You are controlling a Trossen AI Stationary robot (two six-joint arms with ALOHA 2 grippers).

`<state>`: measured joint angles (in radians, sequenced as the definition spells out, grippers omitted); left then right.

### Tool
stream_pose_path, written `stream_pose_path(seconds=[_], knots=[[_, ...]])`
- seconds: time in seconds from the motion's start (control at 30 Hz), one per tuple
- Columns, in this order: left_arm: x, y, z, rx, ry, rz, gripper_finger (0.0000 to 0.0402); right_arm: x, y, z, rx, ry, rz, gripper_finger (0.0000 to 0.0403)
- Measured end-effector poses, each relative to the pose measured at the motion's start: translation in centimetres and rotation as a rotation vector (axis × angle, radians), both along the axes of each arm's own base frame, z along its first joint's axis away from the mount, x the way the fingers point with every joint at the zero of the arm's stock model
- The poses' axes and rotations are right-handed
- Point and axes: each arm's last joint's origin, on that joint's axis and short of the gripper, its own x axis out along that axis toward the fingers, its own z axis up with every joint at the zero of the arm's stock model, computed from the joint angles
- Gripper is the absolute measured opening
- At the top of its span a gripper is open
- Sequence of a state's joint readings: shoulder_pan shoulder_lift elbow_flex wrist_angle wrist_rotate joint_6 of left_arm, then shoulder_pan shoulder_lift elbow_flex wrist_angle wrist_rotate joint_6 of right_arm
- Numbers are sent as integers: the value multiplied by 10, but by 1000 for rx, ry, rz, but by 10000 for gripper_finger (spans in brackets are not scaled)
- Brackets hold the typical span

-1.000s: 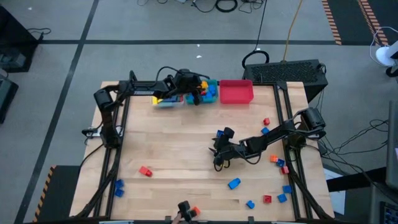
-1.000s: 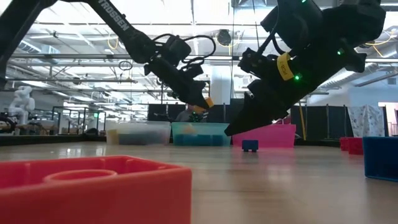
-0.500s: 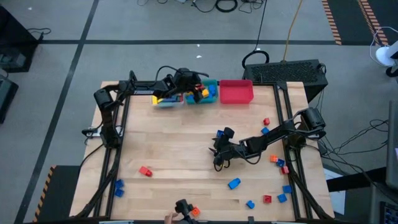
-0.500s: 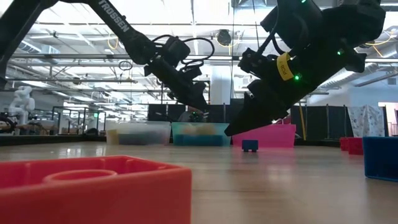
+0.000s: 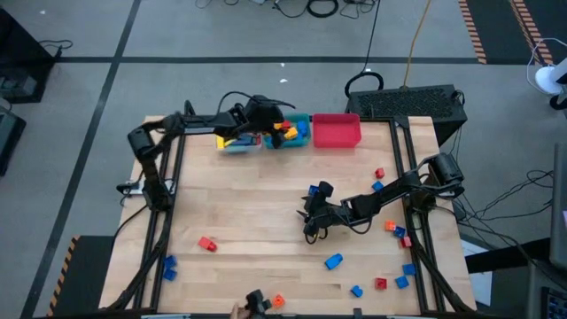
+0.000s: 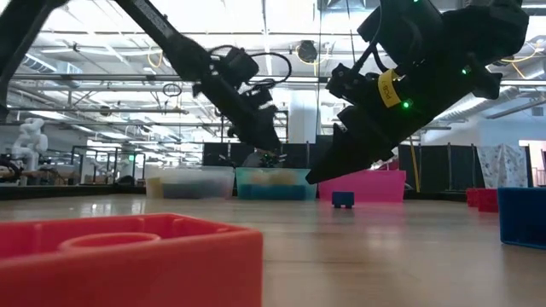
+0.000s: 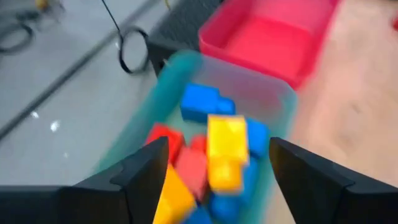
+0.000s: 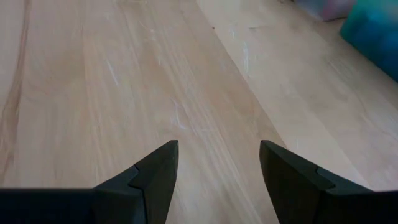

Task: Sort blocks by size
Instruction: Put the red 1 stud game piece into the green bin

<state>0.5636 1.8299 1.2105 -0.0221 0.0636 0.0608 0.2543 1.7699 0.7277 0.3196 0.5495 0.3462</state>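
Overhead, the left tool (image 5: 268, 124) hangs above the teal bin (image 5: 295, 130) at the far edge of the worktop (image 5: 257, 204), its two fingers (image 7: 146, 171) spread wide with nothing between them. Its wrist view looks at a slant into that bin, where a yellow brick (image 7: 227, 149) lies on top of blue bricks (image 7: 202, 102) and red bricks (image 7: 180, 155), with an orange piece (image 7: 173, 198) at the near side. The red bin (image 5: 337, 130) stands just beside the teal one on its right, and the clear bin (image 5: 237, 142) on its left, holding a few coloured pieces that are too small to sort out.

The right tool (image 5: 310, 213) sits low over the middle of the worktop, fingers (image 8: 158, 174) parted and gripping nothing; its wrist view shows only bare wood between them.

Loose blocks remain scattered. A red block (image 5: 207, 244) lies alone toward the front left, and two blue blocks (image 5: 168, 267) lie near the left front corner. On the right side a blue block (image 5: 333, 260) lies just in front of the right arm, with more blue, red and orange pieces (image 5: 395, 230) spread along the right edge and front right corner. A small orange block (image 5: 278, 301) lies at the front edge. In the low view a small blue block (image 6: 343, 199) stands on the wood in front of the red bin.
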Motion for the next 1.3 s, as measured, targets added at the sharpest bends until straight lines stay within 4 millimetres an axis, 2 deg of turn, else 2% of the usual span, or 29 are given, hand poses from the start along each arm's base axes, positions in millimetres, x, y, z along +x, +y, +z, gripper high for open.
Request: stream_pose_path(seconds=[0.13,0.27,0.47,0.6,0.77,0.9,1.3], knots=[[-15,-20,23,-77,111,-32,245,0,0,0,0,2,0,210],[-32,-50,33,-190,260,-57,232,0,0,0,0,2,0,210],[-56,-97,30,-430,565,-8,231,0,0,0,6,2,0,210],[-64,-126,27,-497,743,-5,231,-1,0,-1,6,9,0,210],[-62,-164,27,-417,829,2,231,-2,1,-2,6,26,7,210],[-63,-199,23,-318,866,-93,231,-4,1,-5,26,66,37,210],[-99,-276,-9,-378,1049,-343,231,-3,1,-4,27,62,36,210]])
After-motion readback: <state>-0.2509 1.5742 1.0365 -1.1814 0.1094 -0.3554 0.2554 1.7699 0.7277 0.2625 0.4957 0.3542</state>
